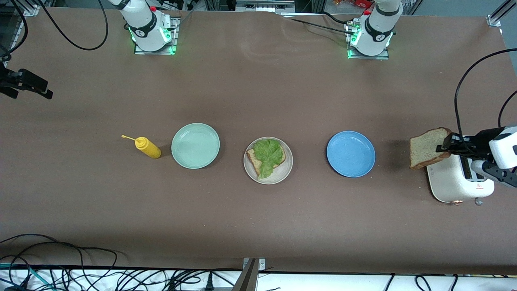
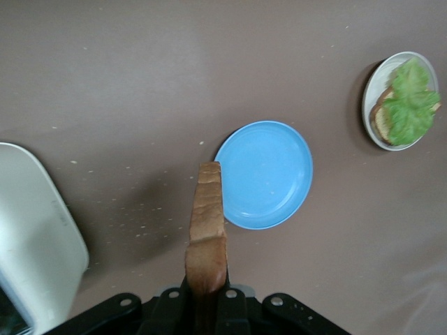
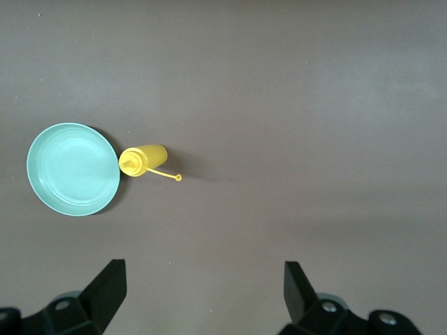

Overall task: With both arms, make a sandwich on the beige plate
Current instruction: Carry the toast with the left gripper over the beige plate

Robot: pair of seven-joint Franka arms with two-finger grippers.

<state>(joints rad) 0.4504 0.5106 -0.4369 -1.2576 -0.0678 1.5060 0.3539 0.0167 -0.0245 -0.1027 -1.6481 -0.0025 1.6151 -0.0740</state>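
Note:
The beige plate [image 1: 279, 177] sits mid-table between the two coloured plates. A brown bread slice [image 1: 253, 158] lies on it under a ruffled green lettuce leaf [image 1: 268, 153]. My left gripper [image 1: 447, 147] is shut on a second bread slice [image 1: 427, 148], held on edge in the air over the white toaster [image 1: 458, 182] at the left arm's end. The left wrist view shows that slice [image 2: 207, 227] between the jaws of the left gripper [image 2: 207, 301], with the beige plate [image 2: 369, 120] and lettuce [image 2: 409, 105] farther off. My right gripper [image 3: 206, 287] hangs open and empty above the right arm's end [image 1: 30, 87].
A blue plate [image 1: 350, 154] lies between the beige plate and the toaster. A mint-green plate [image 1: 195, 145] and a yellow squeeze bottle [image 1: 148, 148] lying on its side are toward the right arm's end. Cables run along the table edge nearest the front camera.

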